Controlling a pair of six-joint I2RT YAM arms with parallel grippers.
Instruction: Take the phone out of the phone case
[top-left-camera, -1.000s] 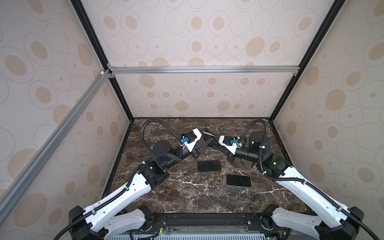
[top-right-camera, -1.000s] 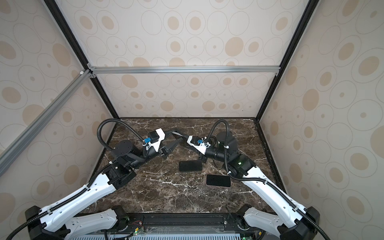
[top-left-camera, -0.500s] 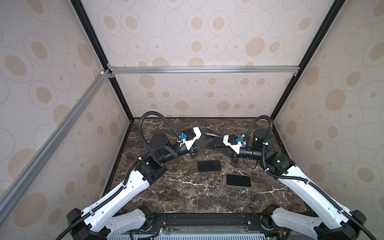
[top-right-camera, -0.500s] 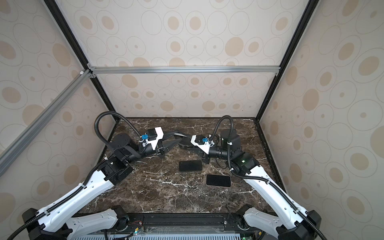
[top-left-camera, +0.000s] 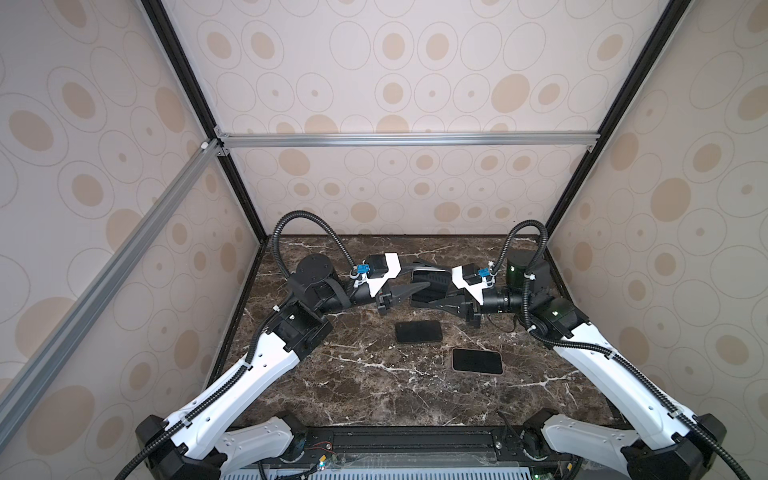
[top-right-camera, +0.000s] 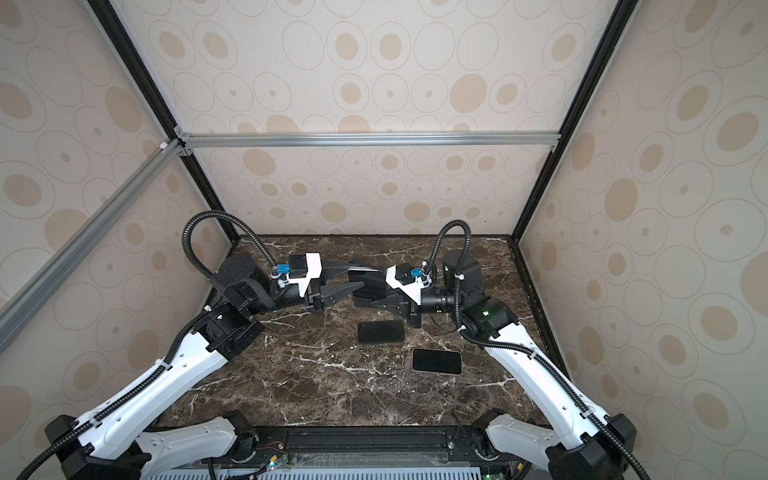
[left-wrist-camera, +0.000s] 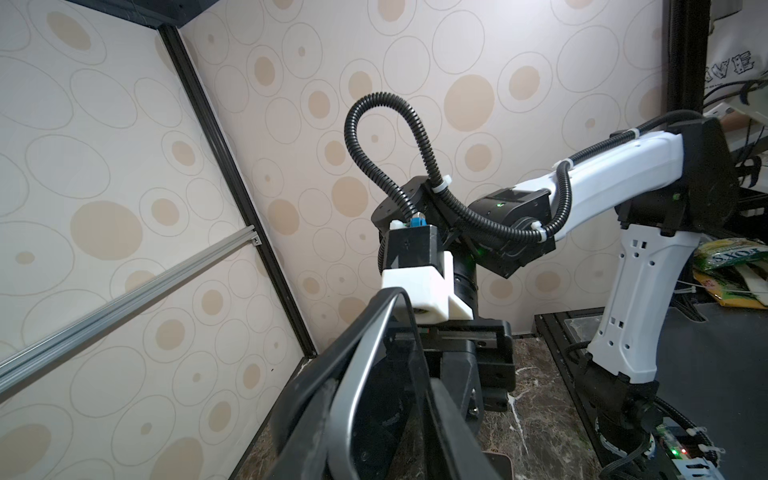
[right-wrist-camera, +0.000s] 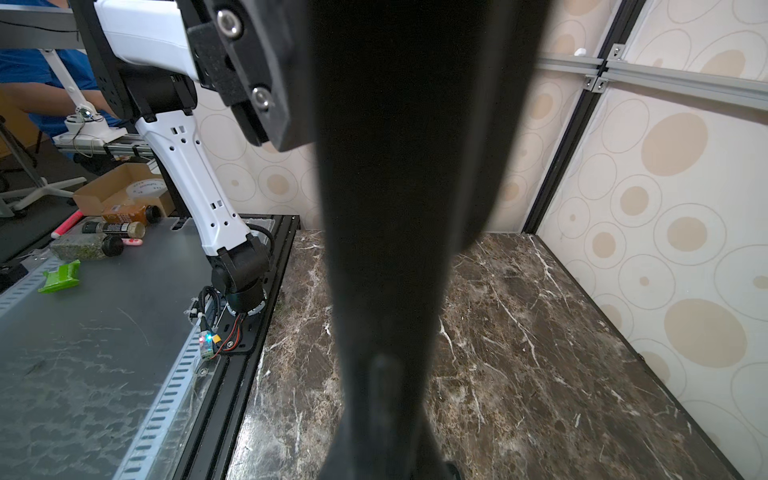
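Observation:
A black phone case (top-left-camera: 437, 283) with the phone in it hangs in the air over the back middle of the table, held only from its right end. My left gripper (top-left-camera: 424, 274) is part open around its left end, one finger above and one below. My right gripper (top-left-camera: 432, 294) is shut on the right end. In the left wrist view the case's silver rim (left-wrist-camera: 353, 395) runs up between my fingers (left-wrist-camera: 453, 432). The right wrist view shows only a blurred black mass, the case (right-wrist-camera: 415, 166), filling the middle. I cannot tell the phone apart from the case.
Two other phones lie flat on the marble table (top-left-camera: 332, 395): a dark one (top-left-camera: 417, 331) below the held case and one with a tan rim (top-left-camera: 477, 361) nearer the front right. Patterned walls close the left, back and right sides.
My right arm has carried the case a little higher. My left jaws have narrowed around its left end. The two phones on the table have not moved.

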